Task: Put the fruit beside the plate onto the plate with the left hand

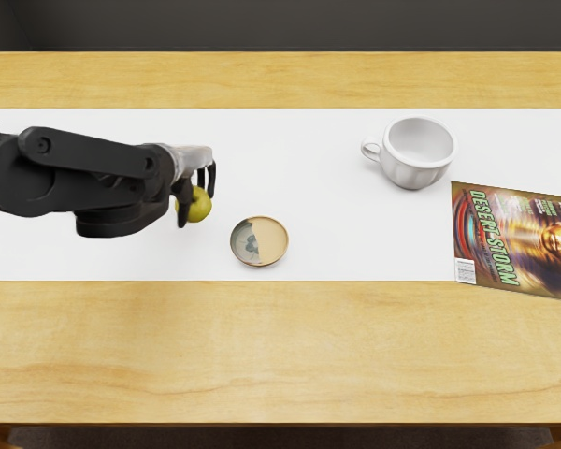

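Left hand (193,180) comes in on its arm from the left edge. Its fingers (210,176) are curled down over the top of the fruit (202,208), a small yellow-green ball, an apple by the look of it. I read that as a grip from above, thumb side in front of the fruit, but I can't confirm how full the wrap is. The fruit sits just under the fingertips and touches them. I can't tell whether it is off the white runner (346,243) or resting on it.

The plate (273,241) is a small tan-rimmed dish just beyond the hand, away from the arm and slightly nearer to me, close but not touching the fruit. Nothing lies on it. The top-down grip makes sense: it leaves the underside of the fruit free, so it can be set straight down on the dish.

Much farther out past the hand are a white cup (416,154) and a magazine (514,236), well clear of the path. The wooden table (280,355) shows on both sides of the runner. The right arm is not visible.

My call is that the grasp is made or nearly made and the carry is not done. Next I'd lift a little, shift a short way across to the dish and lower. The risk is that a round fruit rolls off such a shallow plate if it is released too high.
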Tool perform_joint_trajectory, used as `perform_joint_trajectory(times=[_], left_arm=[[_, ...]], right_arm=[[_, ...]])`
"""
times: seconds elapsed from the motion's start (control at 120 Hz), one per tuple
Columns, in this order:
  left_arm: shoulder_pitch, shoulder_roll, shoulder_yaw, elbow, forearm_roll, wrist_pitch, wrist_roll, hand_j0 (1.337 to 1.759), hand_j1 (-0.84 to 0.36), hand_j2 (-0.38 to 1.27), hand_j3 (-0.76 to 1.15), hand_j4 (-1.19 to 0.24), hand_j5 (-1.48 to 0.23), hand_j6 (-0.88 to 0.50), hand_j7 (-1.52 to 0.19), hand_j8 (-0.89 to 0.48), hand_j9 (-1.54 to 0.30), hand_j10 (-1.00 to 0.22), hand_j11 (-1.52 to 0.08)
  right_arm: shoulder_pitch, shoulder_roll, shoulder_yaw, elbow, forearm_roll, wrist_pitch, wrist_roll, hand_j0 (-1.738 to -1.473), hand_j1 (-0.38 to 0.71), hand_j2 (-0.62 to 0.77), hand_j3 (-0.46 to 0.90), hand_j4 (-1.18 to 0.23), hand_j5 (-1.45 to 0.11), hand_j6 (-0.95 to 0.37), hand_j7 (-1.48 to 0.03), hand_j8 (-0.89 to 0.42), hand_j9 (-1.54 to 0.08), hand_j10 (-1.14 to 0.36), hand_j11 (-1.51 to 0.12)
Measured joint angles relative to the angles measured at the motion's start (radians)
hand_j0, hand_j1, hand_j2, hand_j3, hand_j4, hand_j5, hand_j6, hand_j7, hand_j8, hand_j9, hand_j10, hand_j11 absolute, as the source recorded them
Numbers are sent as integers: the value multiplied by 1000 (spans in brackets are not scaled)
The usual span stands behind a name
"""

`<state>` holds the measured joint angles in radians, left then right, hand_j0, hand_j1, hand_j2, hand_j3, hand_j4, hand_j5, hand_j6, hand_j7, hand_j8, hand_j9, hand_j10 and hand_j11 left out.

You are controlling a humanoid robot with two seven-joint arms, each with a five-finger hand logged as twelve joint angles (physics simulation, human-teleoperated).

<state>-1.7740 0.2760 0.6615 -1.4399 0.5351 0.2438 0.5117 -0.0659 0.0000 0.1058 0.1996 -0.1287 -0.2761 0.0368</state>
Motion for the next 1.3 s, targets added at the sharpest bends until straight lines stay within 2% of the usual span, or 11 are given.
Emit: perform_joint_trajectory(times=[0.183, 0.275, 0.367, 0.45, 0.558, 0.683, 0.783, 0.883, 0.933, 1.208, 1.3], left_arm=[[-2, -96, -36, 37, 5, 7, 1, 1651, -578, 1069, 0, -609, -1148, -348, -1075, -426, -1058, -780, -1062], [2, -141, -49, 51, 6, 9, 1, 1650, -604, 1075, 0, -651, -1146, -354, -1086, -419, -1060, -777, -1064], [5, -172, -59, 63, 12, 13, 1, 1653, -602, 757, 0, -699, -1107, -489, -1067, -534, -1049, -781, -1052], [8, -184, -68, 68, 14, 14, 1, 1654, -594, 555, 0, -724, -1073, -584, -1046, -614, -1034, -778, -1036], [11, -187, -84, 71, 8, 24, 2, 1656, -420, 364, 0, -605, -864, -523, -849, -541, -841, -637, -843], [13, -179, -102, 75, 4, 29, 2, 1657, -263, 230, 0, -491, -680, -447, -672, -456, -668, -508, -668], [57, -93, -146, 76, 4, 24, 1, 1657, -145, 161, 0, -400, -546, -373, -541, -379, -539, -411, -539], [133, 20, -226, 72, 5, 4, -1, 1658, -71, 119, 0, -343, -462, -327, -459, -330, -457, -350, -457], [198, 84, -285, 69, 5, -28, -8, 1658, -45, 104, 0, -324, -433, -311, -430, -314, -429, -329, -429], [446, 312, -614, 69, -5, -243, -127, 1658, 23, 66, 0, -272, -355, -269, -355, -270, -354, -273, -354], [502, 393, -704, 78, -80, -332, -185, 1658, 32, 61, 0, -265, -346, -264, -345, -264, -345, -266, -345]], right_arm=[[0, 0, 0, 0, 0, 0, 0, -1658, -306, -7, 0, -36, -46, -36, -46, -36, -46, -36, -46], [0, 0, 0, 0, 0, 0, 0, -1658, -306, -7, 0, -36, -46, -36, -46, -36, -46, -36, -46], [0, 0, 0, 0, 0, 0, 0, -1658, -306, -7, 0, -36, -46, -36, -46, -36, -46, -36, -46], [0, 0, 0, 0, 0, 0, 0, -1658, -307, -7, 0, -36, -46, -36, -46, -36, -46, -36, -46], [0, 0, 0, 0, 0, 0, 0, -1658, -307, -7, 0, -36, -46, -36, -46, -36, -46, -36, -46], [0, 0, 0, 0, 0, 0, 0, -1658, -307, -7, 0, -36, -46, -36, -46, -36, -46, -36, -46], [0, 0, 0, 0, 0, 0, 0, -1658, -307, -7, 0, -36, -46, -36, -46, -36, -46, -36, -46], [0, 0, 0, 0, 0, 0, 0, -1658, -307, -7, 0, -36, -46, -36, -46, -36, -46, -36, -46], [0, 0, 0, 0, 0, 0, 0, -1658, -306, -7, 0, -36, -46, -36, -46, -36, -46, -36, -46], [0, 0, 0, 0, 0, 0, 0, -1658, -307, -7, 0, -36, -46, -36, -46, -36, -46, -36, -46], [0, 0, 0, 0, 0, 0, 0, -1658, -307, -7, 0, -36, -46, -36, -46, -36, -46, -36, -46]])
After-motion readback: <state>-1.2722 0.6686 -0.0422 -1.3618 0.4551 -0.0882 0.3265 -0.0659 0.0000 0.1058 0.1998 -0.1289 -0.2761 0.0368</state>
